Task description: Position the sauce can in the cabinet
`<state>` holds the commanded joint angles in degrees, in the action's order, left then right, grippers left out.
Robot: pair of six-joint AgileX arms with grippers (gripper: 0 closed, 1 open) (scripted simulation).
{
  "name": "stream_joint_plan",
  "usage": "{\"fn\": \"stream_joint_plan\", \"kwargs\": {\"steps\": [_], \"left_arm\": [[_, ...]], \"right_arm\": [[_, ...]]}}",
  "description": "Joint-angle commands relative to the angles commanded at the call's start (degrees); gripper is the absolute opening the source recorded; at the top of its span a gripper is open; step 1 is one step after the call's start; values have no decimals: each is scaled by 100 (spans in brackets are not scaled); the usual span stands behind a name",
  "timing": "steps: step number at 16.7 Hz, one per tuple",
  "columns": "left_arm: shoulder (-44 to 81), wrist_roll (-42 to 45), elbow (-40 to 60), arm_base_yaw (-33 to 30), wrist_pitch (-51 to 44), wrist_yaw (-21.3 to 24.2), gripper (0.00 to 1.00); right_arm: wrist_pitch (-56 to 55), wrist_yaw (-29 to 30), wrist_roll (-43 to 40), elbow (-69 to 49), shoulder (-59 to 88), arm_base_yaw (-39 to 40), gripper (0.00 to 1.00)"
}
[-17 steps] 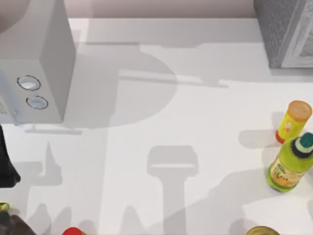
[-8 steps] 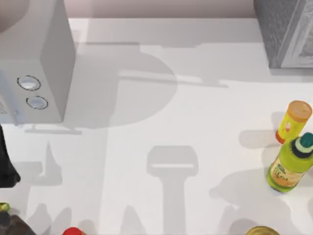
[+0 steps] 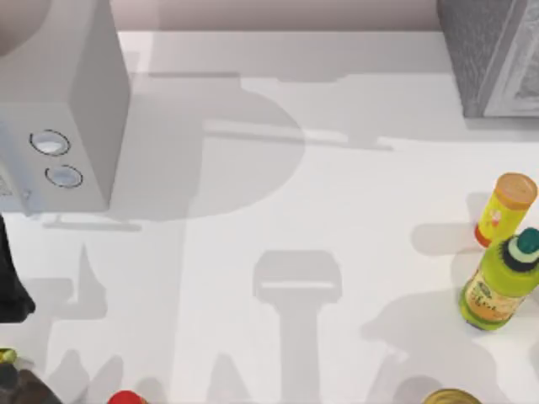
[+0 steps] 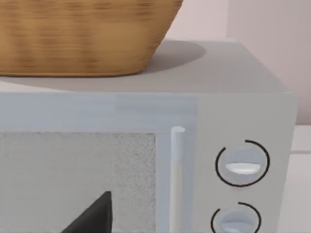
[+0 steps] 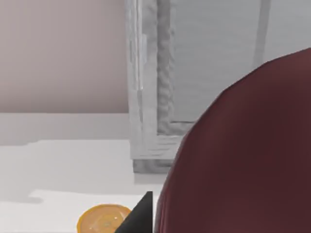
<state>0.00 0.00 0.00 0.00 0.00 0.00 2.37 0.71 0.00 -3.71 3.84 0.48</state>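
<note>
The dark maroon-topped sauce can (image 5: 243, 155) sits hard against the right wrist camera. The right gripper (image 5: 155, 218) shows one dark fingertip touching the can's side, so you may judge it clamped on the can, carried above the table (image 3: 337, 210). The can's long axis cannot be read from this close.

Straight ahead of that gripper stands the dark grey speckled cabinet (image 5: 146, 97), at the table's far right corner (image 3: 488, 59). Its lighter framed door panel (image 5: 214, 58) faces the can and looks closed.

The right arm is much the nearer. The left gripper (image 4: 92, 216) is parked facing the smooth pale grey two-button box (image 4: 243, 111); its grip cannot be told.
</note>
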Motion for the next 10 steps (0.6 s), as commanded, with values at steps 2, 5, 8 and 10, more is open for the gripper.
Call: {"fn": "stream_joint_plan", "kwargs": {"steps": [2, 5, 8, 10], "left_arm": [[0, 0, 0, 0, 0, 0, 100], [0, 0, 0, 0, 0, 0, 100], [0, 0, 0, 0, 0, 0, 100], [0, 0, 0, 0, 0, 0, 100]], "right_arm": [[261, 110, -7, -538, 526, 42, 0], [699, 330, -23, -1779, 1634, 126, 0], [1139, 581, -33, -3532, 2944, 236, 0], [1432, 740, -30, -4936, 3805, 327, 0]]}}
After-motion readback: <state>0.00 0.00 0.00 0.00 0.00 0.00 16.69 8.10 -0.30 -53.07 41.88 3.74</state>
